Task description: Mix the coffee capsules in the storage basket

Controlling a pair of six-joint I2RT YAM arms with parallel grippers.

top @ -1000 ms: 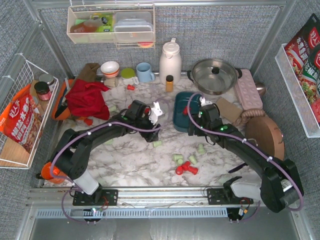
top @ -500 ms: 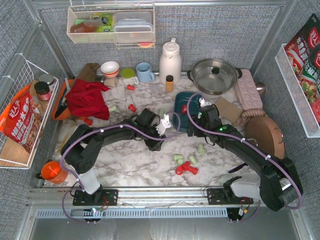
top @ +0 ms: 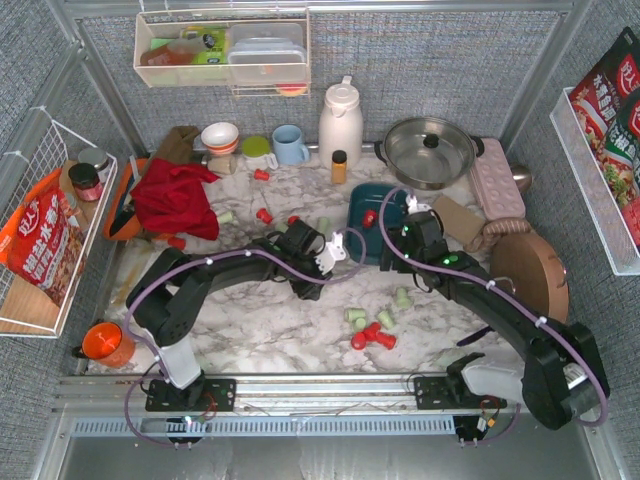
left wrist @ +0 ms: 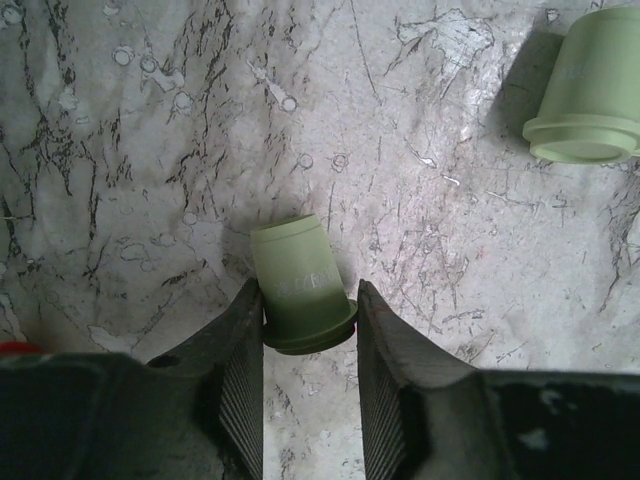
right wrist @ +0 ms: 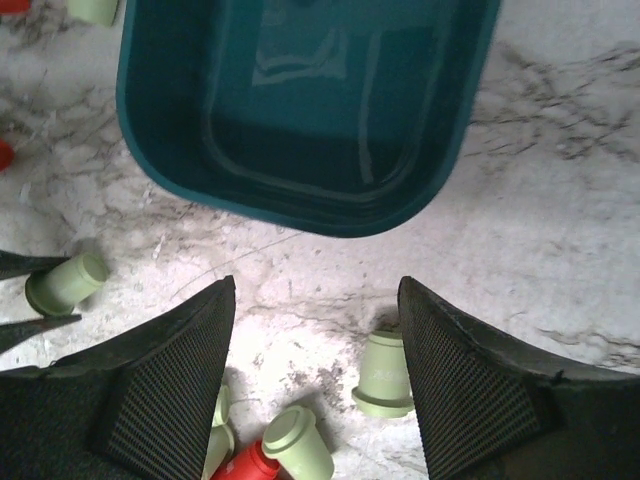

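**Left jaws on one green capsule; one red in the basket**

From overhead I count one red capsule (top: 368, 216) inside the teal basket (top: 358, 240). The basket sits on the marble table (top: 250, 320), right of centre, with the right gripper (top: 412, 212) just beside it.

Between the two arms, toward the bases, lies a front cluster (top: 372, 322). I make it four green and three red there, though the reds touch and are hard to split. Left of the basket three loose reds (top: 265, 214) lie singly, well apart.

My left wrist view shows two green ones. One green capsule (left wrist: 292, 260) lies on its side between the fingers of the left gripper (left wrist: 310, 318), flared rim toward the camera. Both pads (left wrist: 245, 380) press that rim with no gap I can see, so the jaws are clamped on it. The second green capsule (left wrist: 585, 95) sits apart at the upper right.

On the right wrist view the jaws stand wide apart with nothing clamped, over bare table at the basket's corner. One green piece (right wrist: 385, 375) lies just beside one finger. Another green piece (right wrist: 65, 282) lies outside the other.
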